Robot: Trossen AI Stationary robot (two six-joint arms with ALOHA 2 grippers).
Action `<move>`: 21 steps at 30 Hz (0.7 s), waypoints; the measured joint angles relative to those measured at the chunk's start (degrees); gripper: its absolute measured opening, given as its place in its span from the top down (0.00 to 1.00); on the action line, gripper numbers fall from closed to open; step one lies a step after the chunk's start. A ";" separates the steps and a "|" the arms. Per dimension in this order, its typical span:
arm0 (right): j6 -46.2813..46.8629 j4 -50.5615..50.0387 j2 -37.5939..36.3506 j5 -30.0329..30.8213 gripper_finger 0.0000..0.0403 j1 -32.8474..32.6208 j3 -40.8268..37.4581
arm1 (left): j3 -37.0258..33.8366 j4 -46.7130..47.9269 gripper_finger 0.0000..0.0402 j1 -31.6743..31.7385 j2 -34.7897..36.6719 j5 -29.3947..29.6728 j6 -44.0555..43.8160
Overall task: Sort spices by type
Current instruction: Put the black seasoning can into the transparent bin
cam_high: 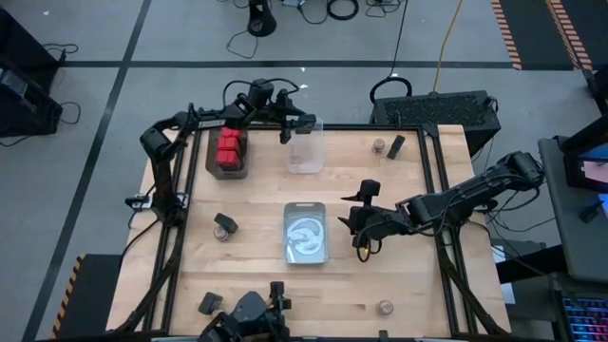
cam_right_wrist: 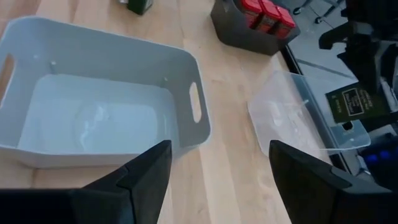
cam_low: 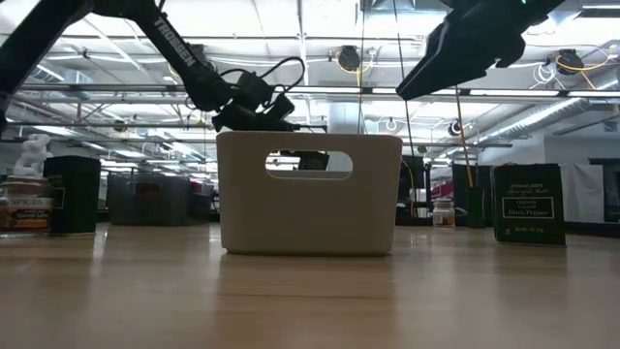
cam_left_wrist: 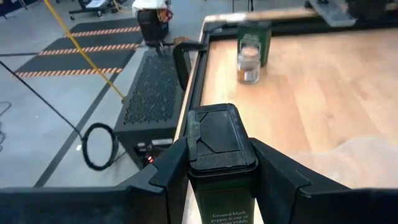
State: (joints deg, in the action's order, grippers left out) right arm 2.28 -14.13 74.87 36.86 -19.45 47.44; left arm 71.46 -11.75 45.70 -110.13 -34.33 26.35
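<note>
Left wrist view gives you the relation that matters: the left gripper (cam_left_wrist: 221,171) has its fingers clamped on the two sides of a black pepper tin (cam_left_wrist: 219,162), which stands upright between them with its lid up. In the high view that gripper (cam_high: 285,128) hangs at the far edge of the counter (cam_high: 418,285), over the far end of the clear bin (cam_high: 306,147), so the drop looks to lie right below the tin. The clear bin appears empty. Next to it, the dark tray (cam_high: 228,152) already holds red boxes (cam_high: 230,144), packed together. The pale tub (cam_high: 306,231) at mid-counter also looks empty. Your right gripper (cam_high: 364,228) waits just beside that tub with its fingers apart, holding nothing. Loose spices remain: a black tin (cam_high: 396,144) and a small jar (cam_high: 379,145) side by side at the far right, a jar with a dark box (cam_high: 224,225) on the left, another dark box (cam_high: 209,302) at the near left edge, and a jar (cam_high: 385,306) near right, closest to the right arm.
</note>
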 joint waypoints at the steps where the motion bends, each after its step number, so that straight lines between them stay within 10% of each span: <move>1: -0.02 0.14 0.00 -0.42 0.38 0.14 0.02 | 0.00 0.66 0.63 0.24 0.00 0.32 0.85; 21: -2.80 2.84 0.00 -1.20 0.38 0.31 0.09 | -0.05 3.13 0.63 2.31 -3.68 1.80 3.12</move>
State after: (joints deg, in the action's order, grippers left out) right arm -0.52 -11.29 74.87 35.66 -19.14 47.53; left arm 71.41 -8.62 48.01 -113.81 -32.52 29.46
